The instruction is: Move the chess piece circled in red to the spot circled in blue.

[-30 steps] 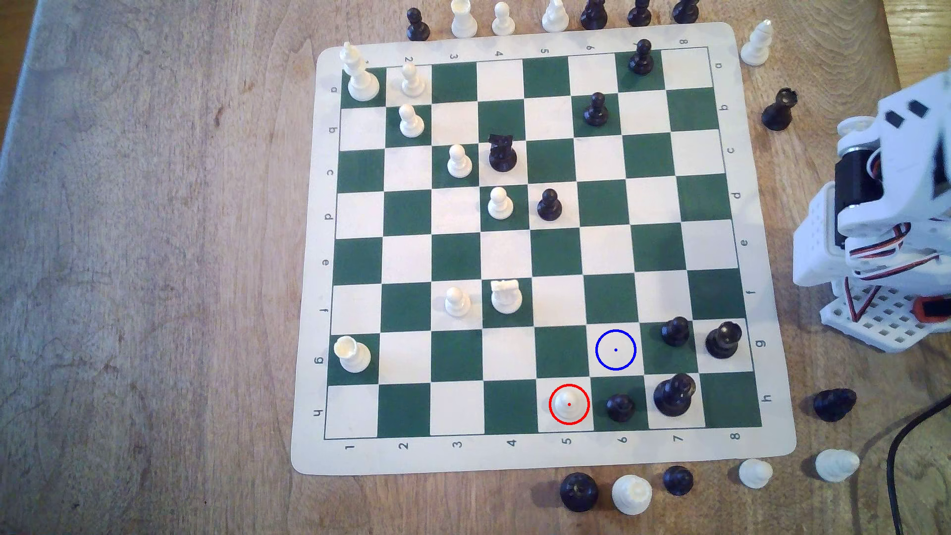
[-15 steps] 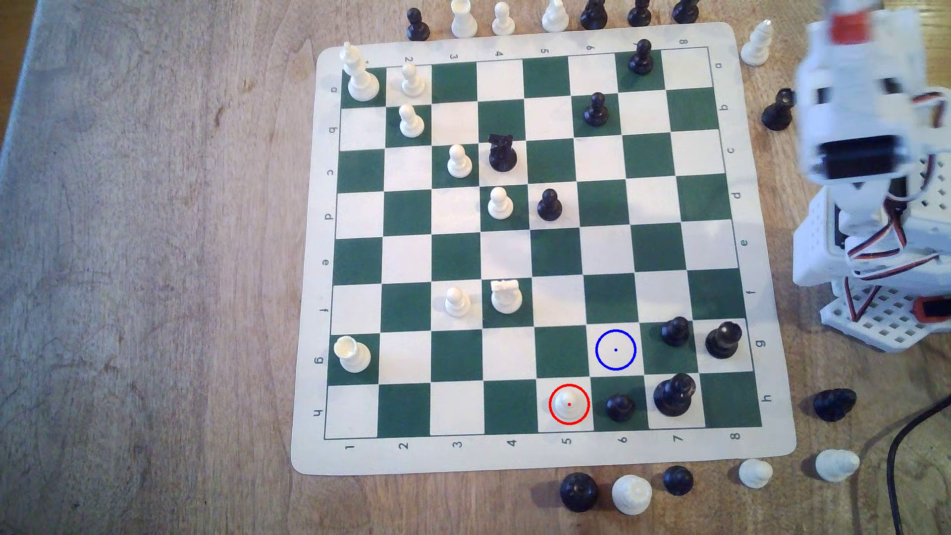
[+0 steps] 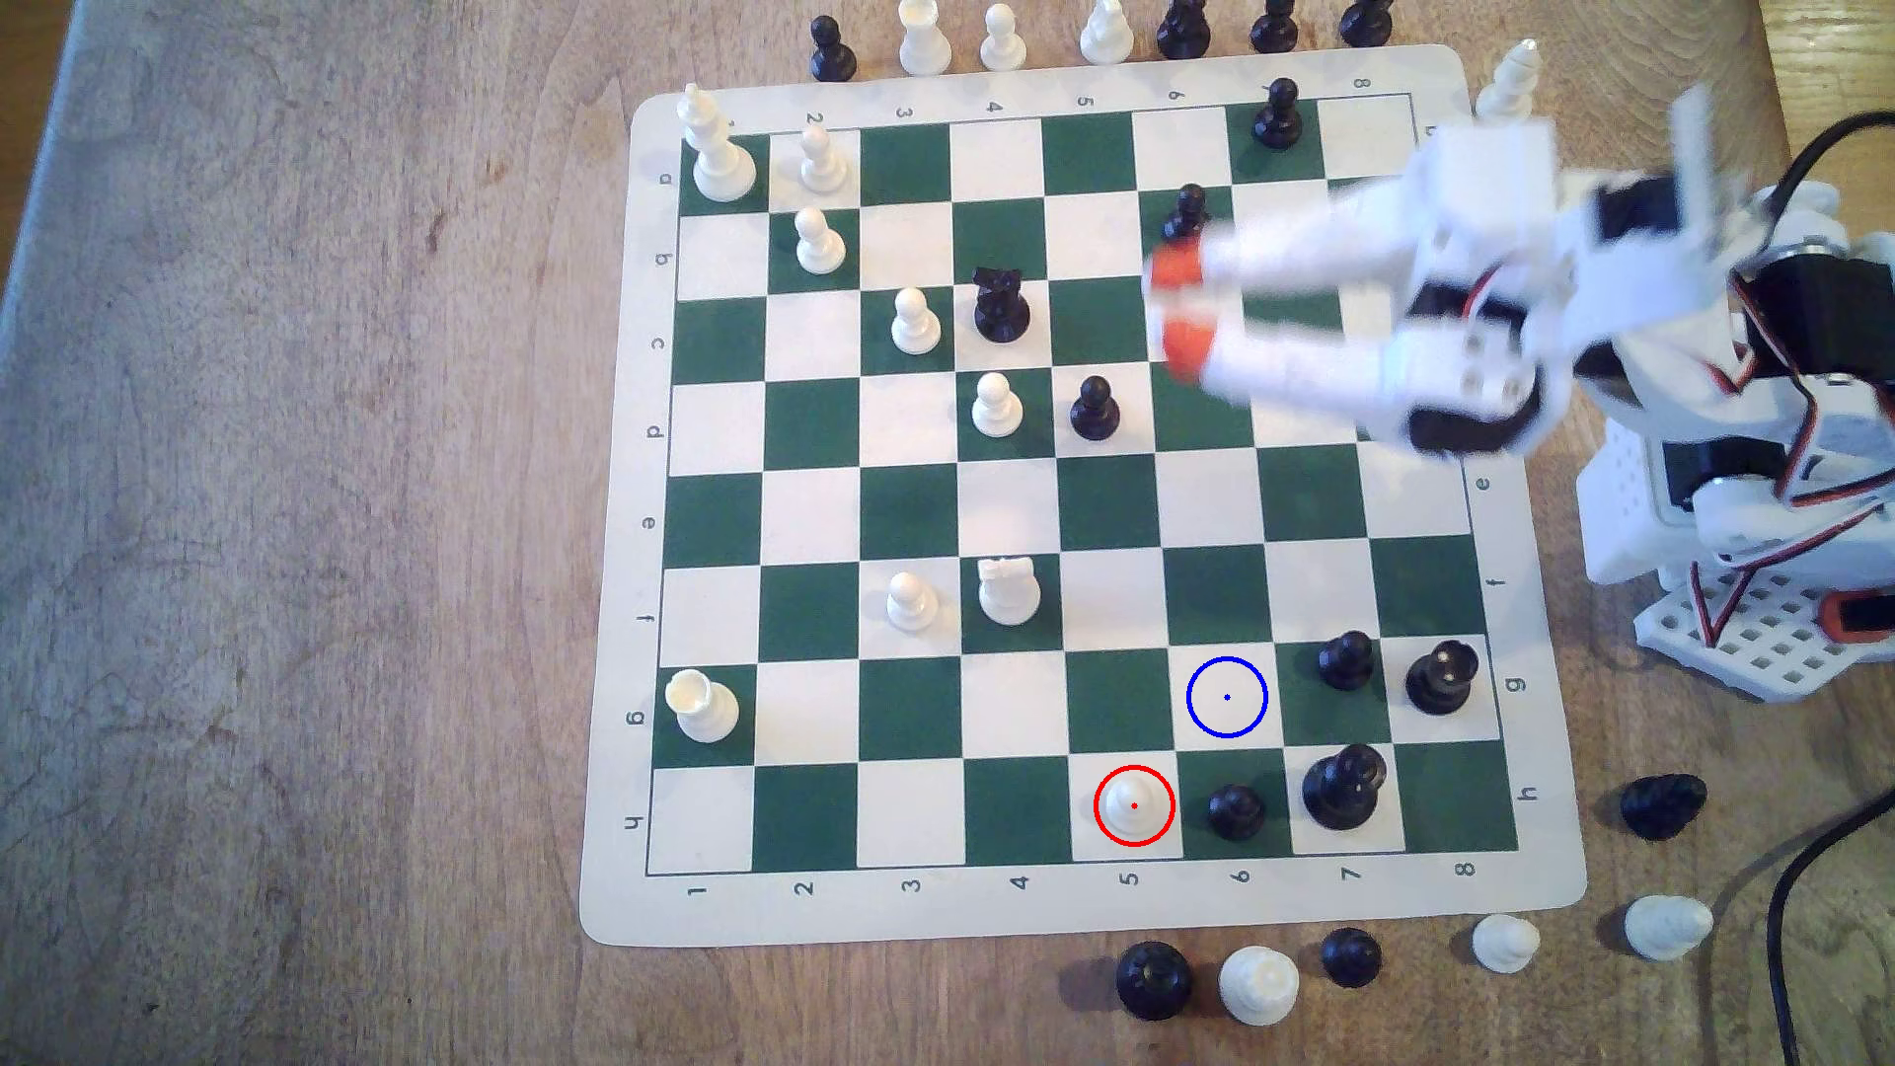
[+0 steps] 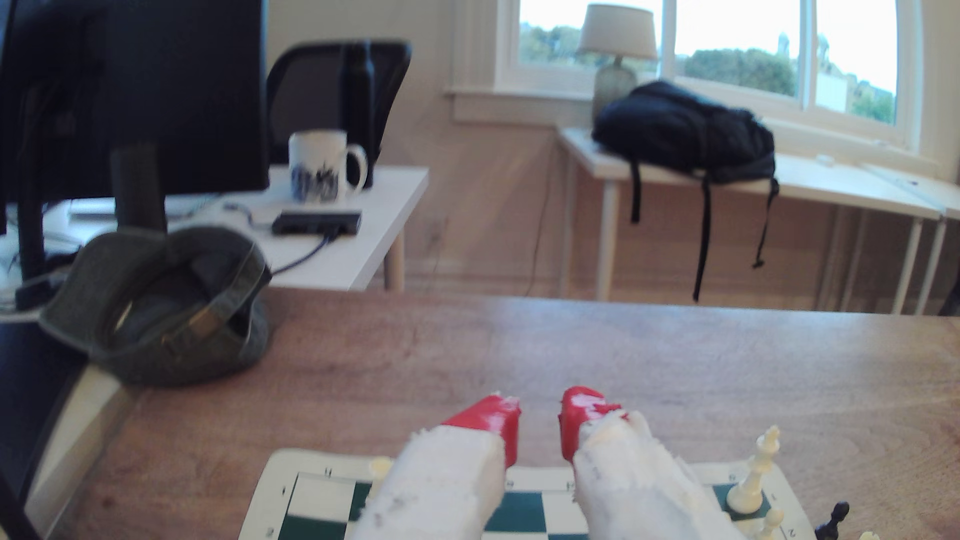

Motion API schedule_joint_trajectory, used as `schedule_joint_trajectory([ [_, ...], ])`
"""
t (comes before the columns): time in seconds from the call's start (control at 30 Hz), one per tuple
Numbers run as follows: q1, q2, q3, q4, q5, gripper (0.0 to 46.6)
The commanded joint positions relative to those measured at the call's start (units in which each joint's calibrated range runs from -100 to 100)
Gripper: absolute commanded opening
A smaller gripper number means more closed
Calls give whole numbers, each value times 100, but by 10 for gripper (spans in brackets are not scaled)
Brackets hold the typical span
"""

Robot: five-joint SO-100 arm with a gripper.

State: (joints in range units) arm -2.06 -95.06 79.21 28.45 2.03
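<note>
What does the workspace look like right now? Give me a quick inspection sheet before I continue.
Surface: wooden table carrying a green-and-white chess mat.
Job's things: cream-white plastic pawn upright inside the red ring; blue-ringed white square vacant.
Clutter: captured black and white pieces off the mat along its edges; an olive cap on the table.
Gripper: red-tipped white gripper open, empty, blurred, above the board far from the pawn.
Cables: black cable at the exterior view's right edge.
Surroundings: white desk with mug, black backpack, windows.
</note>
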Motion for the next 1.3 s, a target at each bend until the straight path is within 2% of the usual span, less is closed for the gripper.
schedule_joint_trajectory([
  [0.0,-673,193,-1122,1455,117,59],
  [0.17,-1401,1407,-1856,2241,39,60],
  [0.23,-1565,1772,-1965,2291,34,65],
  [0.33,-1753,2511,-2201,2438,10,96],
  [0.47,-1925,3546,-2636,2585,10,90],
  [0.6,-1987,4353,-2971,2708,10,91],
  [0.67,-2081,4998,-3270,2774,-24,130],
  [0.73,-2120,5321,-3470,2823,-49,148],
  [0.9,-2152,6237,-4032,2831,-49,130],
  [1.27,-2105,7316,-4639,2954,-59,130],
])
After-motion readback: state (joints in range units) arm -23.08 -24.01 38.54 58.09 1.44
